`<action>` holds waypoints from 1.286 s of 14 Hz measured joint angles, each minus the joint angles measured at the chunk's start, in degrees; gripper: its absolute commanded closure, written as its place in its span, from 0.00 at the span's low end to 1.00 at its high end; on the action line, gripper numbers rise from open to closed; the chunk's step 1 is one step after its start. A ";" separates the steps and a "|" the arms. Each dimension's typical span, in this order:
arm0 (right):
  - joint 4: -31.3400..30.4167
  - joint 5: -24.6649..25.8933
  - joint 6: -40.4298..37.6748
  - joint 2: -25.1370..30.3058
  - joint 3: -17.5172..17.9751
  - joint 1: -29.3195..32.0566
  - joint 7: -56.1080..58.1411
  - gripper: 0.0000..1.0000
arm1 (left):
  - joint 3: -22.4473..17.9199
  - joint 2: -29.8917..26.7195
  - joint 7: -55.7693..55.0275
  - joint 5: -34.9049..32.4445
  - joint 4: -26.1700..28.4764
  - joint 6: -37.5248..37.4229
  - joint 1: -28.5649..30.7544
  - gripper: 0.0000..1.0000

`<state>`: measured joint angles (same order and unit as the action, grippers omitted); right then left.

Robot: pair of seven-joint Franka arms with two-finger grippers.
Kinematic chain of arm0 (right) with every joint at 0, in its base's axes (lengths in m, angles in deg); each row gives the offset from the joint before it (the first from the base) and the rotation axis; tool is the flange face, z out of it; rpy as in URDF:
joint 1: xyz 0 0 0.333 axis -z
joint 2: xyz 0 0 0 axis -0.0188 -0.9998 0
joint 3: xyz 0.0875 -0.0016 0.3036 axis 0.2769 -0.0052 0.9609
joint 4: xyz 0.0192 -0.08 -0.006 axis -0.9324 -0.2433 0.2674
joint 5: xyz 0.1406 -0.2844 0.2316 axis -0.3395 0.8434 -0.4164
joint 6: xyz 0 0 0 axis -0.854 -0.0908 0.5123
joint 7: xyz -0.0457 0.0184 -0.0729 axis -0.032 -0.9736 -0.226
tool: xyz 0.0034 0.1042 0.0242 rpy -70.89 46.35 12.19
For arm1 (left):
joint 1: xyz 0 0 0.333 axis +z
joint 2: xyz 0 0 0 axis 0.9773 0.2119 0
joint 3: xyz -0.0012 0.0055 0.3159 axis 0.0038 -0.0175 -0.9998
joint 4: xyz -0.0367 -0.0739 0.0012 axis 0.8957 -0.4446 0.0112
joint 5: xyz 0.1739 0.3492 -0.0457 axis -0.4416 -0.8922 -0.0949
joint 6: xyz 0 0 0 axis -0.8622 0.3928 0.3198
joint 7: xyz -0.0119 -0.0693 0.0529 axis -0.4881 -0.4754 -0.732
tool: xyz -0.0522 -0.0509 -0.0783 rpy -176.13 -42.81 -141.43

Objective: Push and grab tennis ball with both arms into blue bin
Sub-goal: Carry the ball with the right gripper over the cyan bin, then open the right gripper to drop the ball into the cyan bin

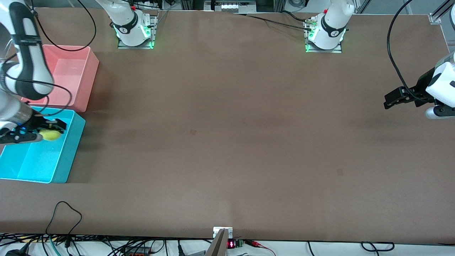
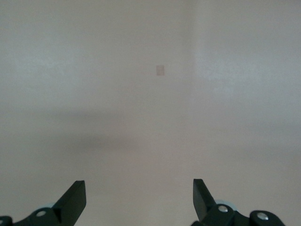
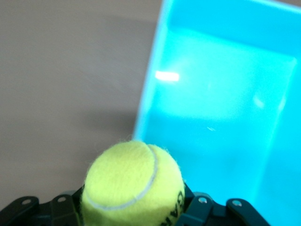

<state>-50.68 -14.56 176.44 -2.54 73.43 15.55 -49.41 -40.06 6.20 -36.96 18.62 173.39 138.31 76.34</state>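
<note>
Over the blue bin (image 1: 71, 156), the right gripper (image 1: 44, 133) clamps the tennis ball (image 1: 50, 134) across its middle (light, fuzzy, likely springy), while the left gripper (image 1: 392, 100) waits, jaws wide.

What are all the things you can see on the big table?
tennis ball: one, yellow-green, held in the air over the blue bin.
blue bin: one, bright cyan-blue, at the right arm's end of the table, nearer to the front camera than the pink bin.
pink bin: one, pink, beside the blue bin, nothing seen in it.
table: one, brown.
right gripper: one, black, jaws shut on the tennis ball, over the blue bin.
left gripper: one, black, jaws open and holding nothing, waiting over the table at the left arm's end.
</note>
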 measured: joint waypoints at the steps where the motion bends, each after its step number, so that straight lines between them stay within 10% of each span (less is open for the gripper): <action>1: -0.28 0.00 0.01 -0.49 -0.13 1.82 1.87 0.89 | 0.00 -0.06 0.00 0.02 0.00 -0.09 -0.01 0.00; 9: -0.84 1.72 1.04 -7.78 -0.16 6.32 5.32 0.86 | 0.09 -0.15 0.01 0.46 -0.14 -0.10 -0.38 0.00; 15: -0.86 1.74 3.69 -11.52 -0.16 7.28 5.42 0.56 | 0.12 -0.19 0.02 0.56 -0.21 -0.10 -0.48 0.00; 18: -0.84 1.74 4.11 -11.80 -0.16 7.53 5.62 0.20 | 0.14 -0.19 0.02 0.60 -0.21 -0.10 -0.49 0.00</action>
<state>-51.52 -12.83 180.56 -14.33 73.27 23.08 -43.79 -39.92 6.00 -36.94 19.22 173.17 138.21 75.85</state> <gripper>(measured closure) 0.374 0.000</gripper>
